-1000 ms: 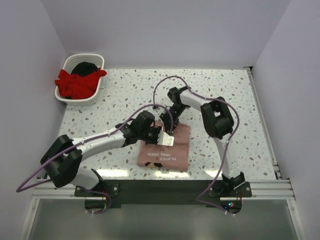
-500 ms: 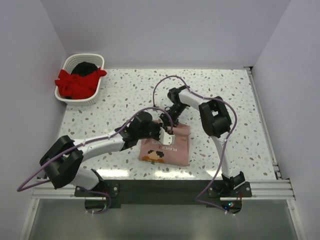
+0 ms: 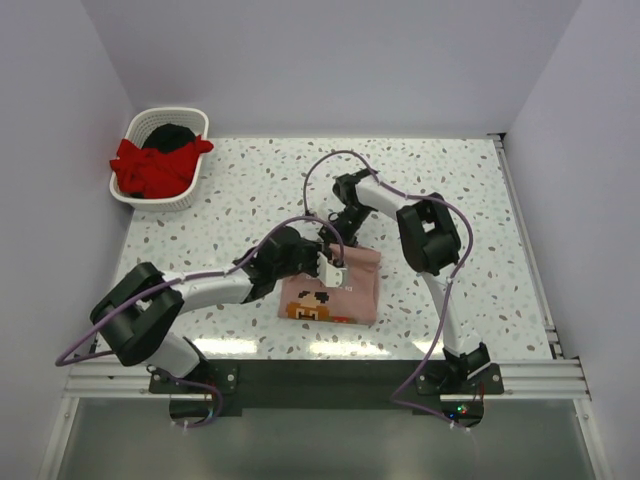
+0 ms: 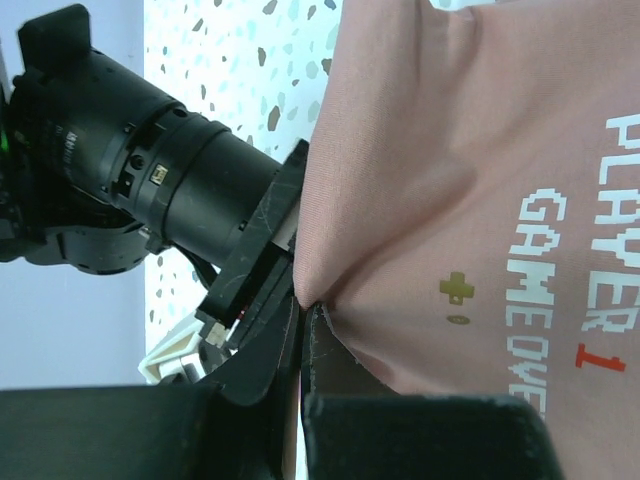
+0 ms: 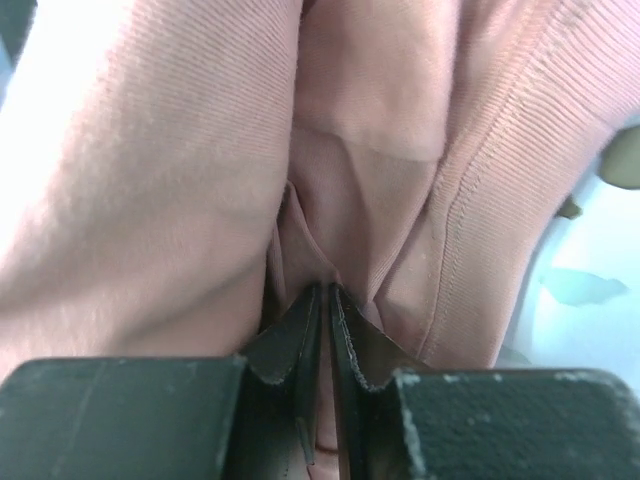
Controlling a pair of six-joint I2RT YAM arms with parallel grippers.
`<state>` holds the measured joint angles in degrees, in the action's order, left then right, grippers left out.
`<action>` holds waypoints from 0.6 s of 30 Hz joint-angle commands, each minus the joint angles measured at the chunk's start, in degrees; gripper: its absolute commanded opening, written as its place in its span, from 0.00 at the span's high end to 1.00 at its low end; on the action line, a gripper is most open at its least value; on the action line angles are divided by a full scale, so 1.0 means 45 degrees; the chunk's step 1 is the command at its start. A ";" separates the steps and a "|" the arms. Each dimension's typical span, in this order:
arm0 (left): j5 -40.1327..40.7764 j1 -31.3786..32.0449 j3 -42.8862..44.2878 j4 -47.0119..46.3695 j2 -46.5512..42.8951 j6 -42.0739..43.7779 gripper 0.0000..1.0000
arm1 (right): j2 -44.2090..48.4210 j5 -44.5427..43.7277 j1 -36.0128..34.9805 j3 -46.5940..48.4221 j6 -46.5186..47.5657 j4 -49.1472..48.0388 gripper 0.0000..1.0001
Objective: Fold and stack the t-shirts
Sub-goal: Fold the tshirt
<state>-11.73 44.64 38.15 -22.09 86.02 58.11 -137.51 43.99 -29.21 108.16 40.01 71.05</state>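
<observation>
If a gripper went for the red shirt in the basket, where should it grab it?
Probably a crumpled fold of the red shirt, from straight above: it lies heaped in the basket, whose walls block a sideways approach.

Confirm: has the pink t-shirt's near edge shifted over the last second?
Yes. The pink t-shirt has drawn its near hem away from the near edge of the table, toward the far side, carrying its printed figure along.

White pixel lettering [image 4: 575, 270] (one red numeral [image 4: 600, 357]) on the salmon-pink t-shirt [image 3: 352, 288]; red t-shirt [image 3: 150, 168], white basket [image 3: 152, 203], speckled table [image 3: 480, 200]
</observation>
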 commanded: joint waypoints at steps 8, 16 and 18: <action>0.0047 0.0235 -0.0587 -0.1068 -0.1087 0.0486 1.00 | 0.0736 -0.2097 0.0124 0.1452 0.0133 0.0072 0.87; 0.0671 0.0255 -0.0529 -0.2100 -0.0893 0.0603 1.00 | -0.0846 -0.1904 0.0202 0.2078 0.0171 -0.0067 0.89; 0.0906 0.0236 -0.0354 -0.2318 -0.0600 0.0584 1.00 | -0.1062 -0.1710 0.0202 0.1981 0.0424 0.0090 0.90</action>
<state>-9.76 45.52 35.75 -25.08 82.94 59.64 -139.63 36.14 -28.42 116.31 40.10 71.00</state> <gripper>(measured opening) 0.028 0.107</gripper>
